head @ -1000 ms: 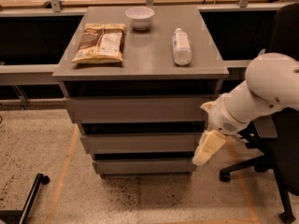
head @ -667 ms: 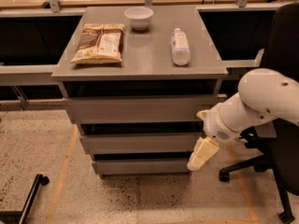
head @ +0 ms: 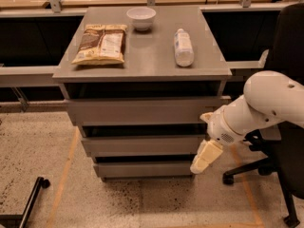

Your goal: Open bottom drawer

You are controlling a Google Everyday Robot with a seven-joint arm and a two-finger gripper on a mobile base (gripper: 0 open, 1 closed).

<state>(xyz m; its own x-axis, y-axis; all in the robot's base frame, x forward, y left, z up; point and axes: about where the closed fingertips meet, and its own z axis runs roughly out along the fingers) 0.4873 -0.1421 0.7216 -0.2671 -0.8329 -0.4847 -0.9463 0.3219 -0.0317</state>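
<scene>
The grey cabinet has three stacked handleless drawers. The bottom drawer (head: 142,168) is the lowest and narrowest flat grey front, just above the floor, and looks closed. My gripper (head: 203,158) hangs from the white arm (head: 266,109) at the cabinet's right. Its cream-coloured fingers point down and left, at the right end of the bottom drawer's front, just below the middle drawer (head: 142,145). I cannot tell whether it touches the front.
On the cabinet top (head: 152,56) lie a snack bag (head: 101,43), a white bowl (head: 141,18) and a lying plastic bottle (head: 183,47). The top drawer (head: 142,111) is widest. An office chair (head: 285,127) stands at the right. A black wheeled leg (head: 33,194) is at the lower left.
My arm and gripper have moved left and slightly down, closer to the right end of the bottom drawer. The drawers have not moved.
</scene>
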